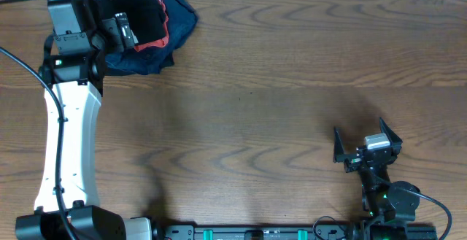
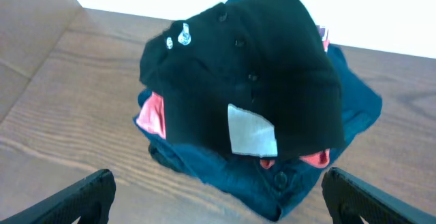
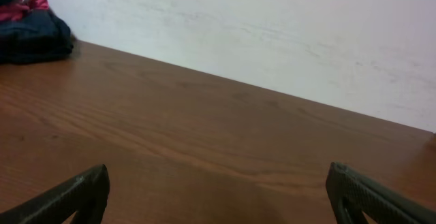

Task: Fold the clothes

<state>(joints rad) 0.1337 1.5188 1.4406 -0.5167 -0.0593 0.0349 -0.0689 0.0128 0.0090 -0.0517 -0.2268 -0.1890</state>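
The black shirt (image 1: 136, 8) lies bunched on top of a pile at the table's far left corner. In the left wrist view the black shirt (image 2: 259, 74) shows a small white logo and a white inner label. My left gripper (image 2: 218, 197) is open and empty, high above the table with the fingers well clear of the pile; in the overhead view my left gripper (image 1: 121, 32) sits at the pile's left side. My right gripper (image 1: 367, 142) is open and empty at the near right, far from the pile; the right wrist view shows my right gripper (image 3: 218, 193) over bare wood.
Under the black shirt lie a red garment (image 2: 151, 115) and a dark navy-blue garment (image 2: 272, 176), also seen in the overhead view (image 1: 146, 59). A white wall (image 3: 272, 33) stands behind the wooden table (image 1: 263, 109). The pile shows small at the right wrist view's far left (image 3: 30, 30).
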